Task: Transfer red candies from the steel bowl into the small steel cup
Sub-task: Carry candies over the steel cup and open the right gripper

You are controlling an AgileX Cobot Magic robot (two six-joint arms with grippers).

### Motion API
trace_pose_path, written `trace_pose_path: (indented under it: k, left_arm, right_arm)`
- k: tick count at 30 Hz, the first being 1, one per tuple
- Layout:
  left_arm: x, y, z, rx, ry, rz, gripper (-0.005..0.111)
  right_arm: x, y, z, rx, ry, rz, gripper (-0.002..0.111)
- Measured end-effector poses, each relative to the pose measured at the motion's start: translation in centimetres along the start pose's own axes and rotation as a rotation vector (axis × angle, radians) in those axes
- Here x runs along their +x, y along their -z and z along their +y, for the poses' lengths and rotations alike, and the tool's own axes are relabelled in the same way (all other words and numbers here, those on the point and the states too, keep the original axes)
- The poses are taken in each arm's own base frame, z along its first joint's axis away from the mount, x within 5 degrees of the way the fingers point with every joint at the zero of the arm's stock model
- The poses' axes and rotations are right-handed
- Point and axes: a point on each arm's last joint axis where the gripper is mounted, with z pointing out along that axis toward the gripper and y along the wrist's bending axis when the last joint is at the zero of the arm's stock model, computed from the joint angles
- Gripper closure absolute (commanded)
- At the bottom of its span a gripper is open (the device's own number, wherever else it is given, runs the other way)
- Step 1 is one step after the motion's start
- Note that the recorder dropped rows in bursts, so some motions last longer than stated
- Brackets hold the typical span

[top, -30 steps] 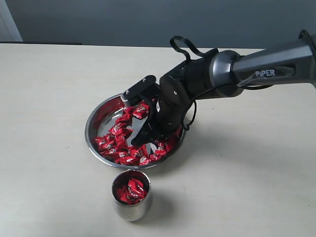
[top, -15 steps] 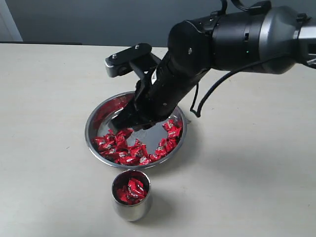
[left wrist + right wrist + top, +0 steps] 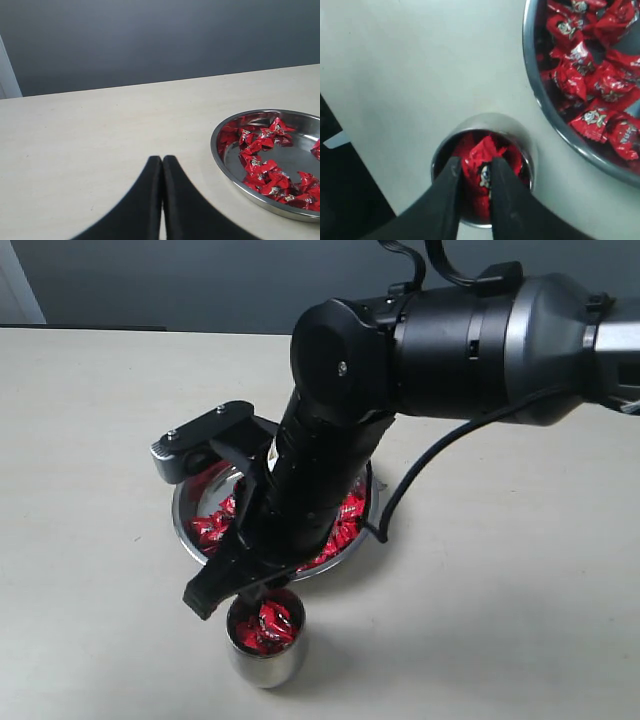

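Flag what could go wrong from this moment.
1. The small steel cup looks nearly full, so the red candy pinched in the right tool may bounce out onto the table when released.
2. The tool hangs close over the cup's rim; dipping lower or swinging away low could tip the cup.

Exterior view: we look from high, obliquely down across the surface (image 3: 90, 440) toward the grey wall (image 3: 200, 280) at 12 o'clock, at mid-range. The steel bowl (image 3: 178, 512) is central and the small steel cup (image 3: 262, 668) at 6 o'clock.
Left wrist view: low, near level, past the left gripper (image 3: 162, 167) toward that wall.
Right wrist view: close, steeply down past the right gripper (image 3: 472, 167) into the cup.
We find the bowl and its red candies (image 3: 208, 530) in all three views, the cup in two.
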Motion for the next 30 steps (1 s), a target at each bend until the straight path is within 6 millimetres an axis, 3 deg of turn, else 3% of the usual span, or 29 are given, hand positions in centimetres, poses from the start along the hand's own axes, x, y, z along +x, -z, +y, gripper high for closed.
trace_pose_path:
  k: [11,13,17,19,27,30]
  left_arm:
    - [0.0,0.0,0.0,0.000,0.000,0.000,0.106]
    - [0.0,0.0,0.0,0.000,0.000,0.000,0.106]
    - [0.0,0.0,0.0,0.000,0.000,0.000,0.106]
    - [0.0,0.0,0.0,0.000,0.000,0.000,0.106]
    - [0.0,0.0,0.0,0.000,0.000,0.000,0.106]
    - [0.0,0.0,0.0,0.000,0.000,0.000,0.106]
  right_arm:
    - [0.8,0.1,0.3,-0.032,0.073,0.088,0.107]
    - [0.8,0.1,0.3,-0.039,0.090,0.086,0.101]
    - [0.8,0.1,0.4,-0.044,0.106,0.082,0.073]
    - [0.7,0.1,0.4,-0.045,0.110,0.078,0.066]
    - [0.6,0.1,0.3,-0.033,0.119,0.058,0.066]
    - [0.3,0.1,-0.9,0.093,0.139,0.035,0.066]
